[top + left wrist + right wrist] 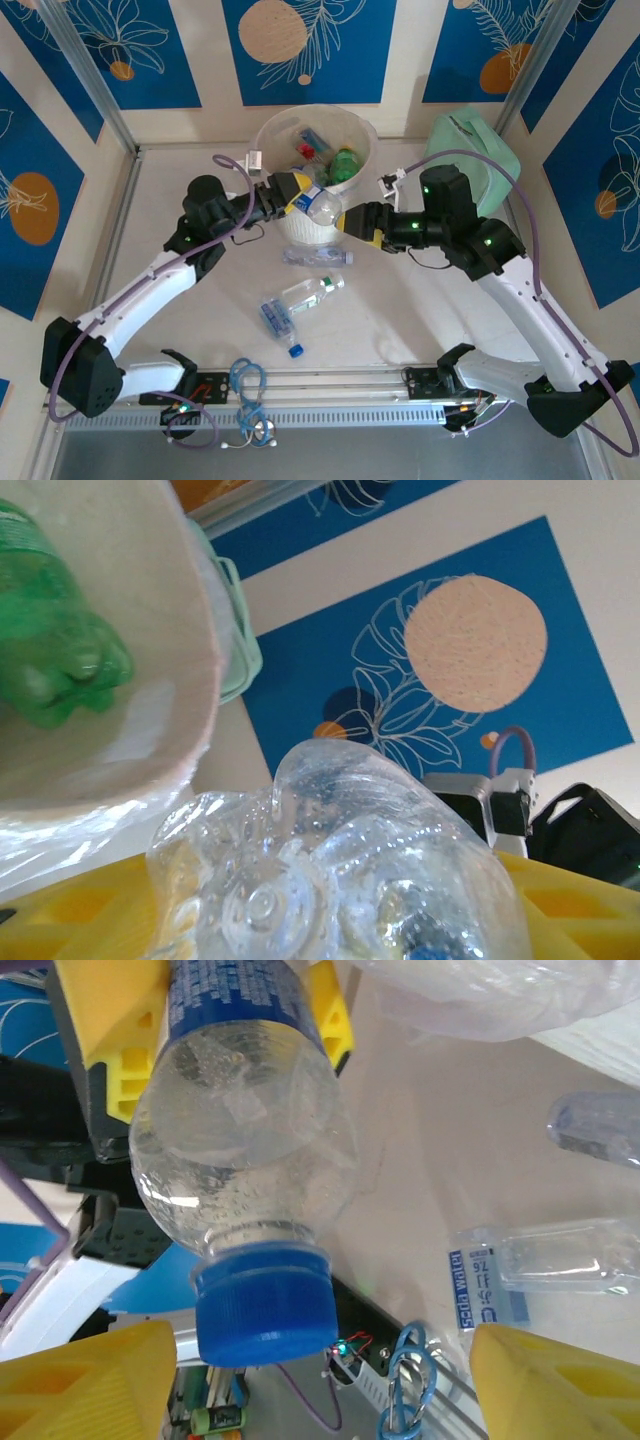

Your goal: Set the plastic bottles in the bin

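Note:
My left gripper [305, 200] is shut on a clear plastic bottle [322, 205] with a blue label, held level just in front of the white bin [270, 125]. In the left wrist view the bottle's base [340, 870] sits between my yellow fingers [60, 920]. My right gripper [352, 222] is open at the bottle's blue cap [265, 1300]; its fingertips [90, 1380] stand wide apart, clear of the cap. A green bottle [345, 165] and a red-labelled one [305, 150] lie in the bin. Three more bottles [317, 257], [312, 292], [279, 322] lie on the table.
A mint green case [470, 150] stands at the back right beside the bin. The bin's clear liner [500, 995] hangs over its rim. Blue clips and a cable [247, 380] lie on the rail at the near edge, between the arm bases.

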Controlling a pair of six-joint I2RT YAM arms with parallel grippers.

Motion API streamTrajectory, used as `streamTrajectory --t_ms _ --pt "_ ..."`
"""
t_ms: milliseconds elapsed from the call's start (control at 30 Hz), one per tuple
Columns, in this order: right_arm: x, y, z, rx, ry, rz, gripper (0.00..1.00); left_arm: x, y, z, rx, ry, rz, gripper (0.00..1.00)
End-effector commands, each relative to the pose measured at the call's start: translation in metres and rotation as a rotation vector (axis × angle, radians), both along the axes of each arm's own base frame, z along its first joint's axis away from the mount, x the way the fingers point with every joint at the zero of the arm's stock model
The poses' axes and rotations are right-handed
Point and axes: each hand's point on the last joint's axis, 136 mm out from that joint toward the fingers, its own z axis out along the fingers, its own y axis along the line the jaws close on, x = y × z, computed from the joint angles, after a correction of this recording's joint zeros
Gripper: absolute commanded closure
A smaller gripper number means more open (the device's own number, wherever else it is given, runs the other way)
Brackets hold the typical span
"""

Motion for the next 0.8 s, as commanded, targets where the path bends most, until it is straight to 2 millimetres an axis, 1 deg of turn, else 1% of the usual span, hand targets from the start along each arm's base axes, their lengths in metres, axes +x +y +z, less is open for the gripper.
streamTrajectory --t_ms 0,233,333,367,533,567,633,667,700,767 --pt "-0.0078 0.0044 0.0158 0.07 -0.014 0.054 0.3 -0.0141 -0.0087 0.0273 -0.065 -0.095 -0.076 0.46" --pt "-0.0076 0.0055 0.0166 0.083 -0.013 0.059 0.44 -0.0185 -0.0114 0.0324 -0.084 -0.124 -0.097 0.48" --pt "-0.0076 0.0054 0.0162 0.081 -0.014 0.058 0.52 -0.0191 -0.0128 0.0318 -0.084 -0.122 -0.105 0.48" --pt "-0.0079 0.0052 0.0156 0.079 -0.016 0.058 0.56 -0.0196 -0.0132 0.0316 -0.084 -0.123 -0.109 0.48" --pt "-0.0081 0.0059 0.0138 0.079 -0.013 0.062 0.71 -0.0204 -0.0152 0.0283 -0.081 -0.117 -0.117 0.47" --pt "-0.0085 0.0063 0.0133 0.079 -0.011 0.064 0.75 -0.02 -0.0151 0.0267 -0.079 -0.116 -0.114 0.47" --pt "-0.0088 0.0063 0.0138 0.077 -0.015 0.063 0.83 -0.0197 -0.0152 0.0247 -0.078 -0.109 -0.111 0.42" --pt "-0.0088 0.0058 0.0139 0.075 -0.017 0.06 0.86 -0.0203 -0.0145 0.0253 -0.079 -0.111 -0.108 0.36" --pt "-0.0087 0.0051 0.0143 0.071 -0.02 0.057 0.89 -0.0202 -0.0138 0.0251 -0.08 -0.112 -0.101 0.26" --pt "-0.0088 0.0046 0.0146 0.067 -0.023 0.054 0.92 -0.0205 -0.0107 0.0279 -0.077 -0.125 -0.079 0.11"
